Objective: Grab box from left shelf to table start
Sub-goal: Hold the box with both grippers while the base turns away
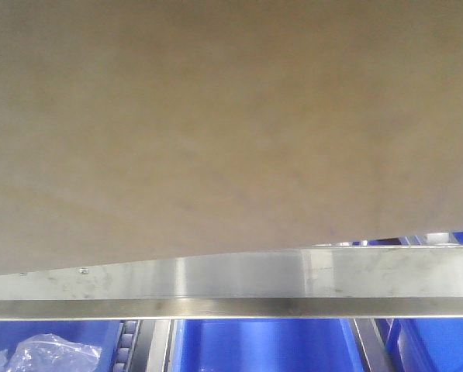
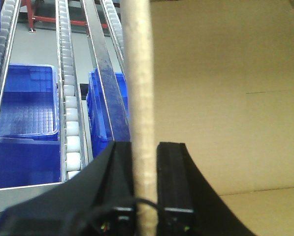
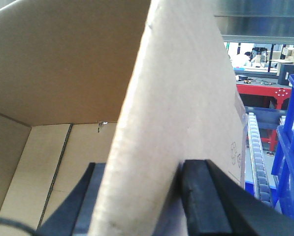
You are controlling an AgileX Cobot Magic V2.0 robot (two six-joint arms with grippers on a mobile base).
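– Between the black pads of the left pincer [image 2: 146, 152], there's a thin upright wall of the large plain brown cardboard carton [image 2: 225, 98]. The jaws are clamped onto that edge from both sides!

– And the other arm?

– Same story. The right pincer [image 3: 142, 169] is squeezed onto the opposite cardboard wall, one pad inside and one outside. The carton's hollow inside opens out on the inner side of each pincer.

– So where does the carton sit?

– It hangs between the two pincers, over the brushed silver steel shelf rail [image 1: 239, 275]. From the front its brown face fills nearly the whole view. Its lower edge slants across the rail, low at the picture's left and higher at the right.

– What's on the outer side of the left pincer?

– Long white roller tracks [image 2: 68, 98] run away from it, with blue plastic bins [image 2: 28, 103] beneath them. More blue bins sit under the rail, and one holds a crumpled clear plastic bag [image 1: 41, 353].

– And outside the right pincer?

– Another roller track, blue bin walls close by, and a red workbench [image 3: 262, 91] far behind. Whether the carton touches the rail, I cannot tell.
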